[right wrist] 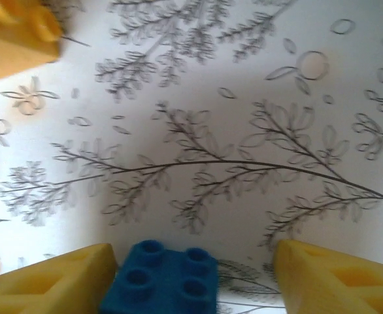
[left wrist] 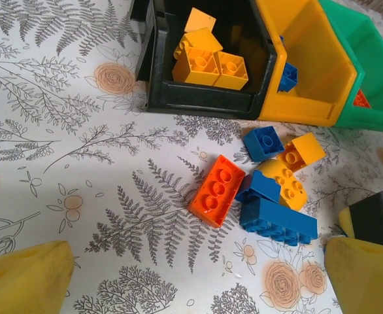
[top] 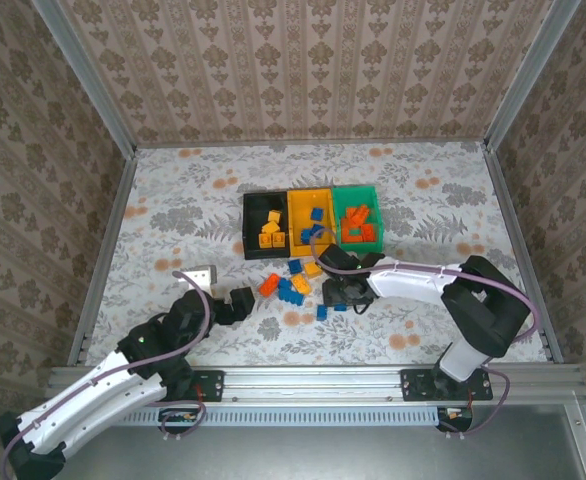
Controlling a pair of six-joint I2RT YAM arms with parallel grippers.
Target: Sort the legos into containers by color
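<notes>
- Floral-print table point(top: 173, 200), patterned walls point(top: 303, 70) on three sides.
- Right gripper point(right wrist: 195, 275): jaws part-open, straddling a blue brick point(right wrist: 160, 278) that lies studs-up on the table. One pad point(right wrist: 54, 278) is against the brick's side, the other pad point(right wrist: 335, 275) stands clear of it. Not clamped.
- A yellow brick point(right wrist: 15, 36) lies further out, at the top-left corner of the right wrist view.
- Left gripper point(left wrist: 195, 278): jaws wide, holding nothing, over bare table just short of the loose pile point(left wrist: 270, 190).
- Pile: orange, blue and yellow bricks bunched together, between the two grippers and near the front of the bins.
- Bins are joined in a row. The black bin point(left wrist: 198, 101) holds yellow bricks point(left wrist: 208, 65), the yellow bin point(left wrist: 302, 111) holds blue bricks point(left wrist: 287, 77), and the green bin point(top: 356, 189) holds orange bricks point(top: 356, 230).
</notes>
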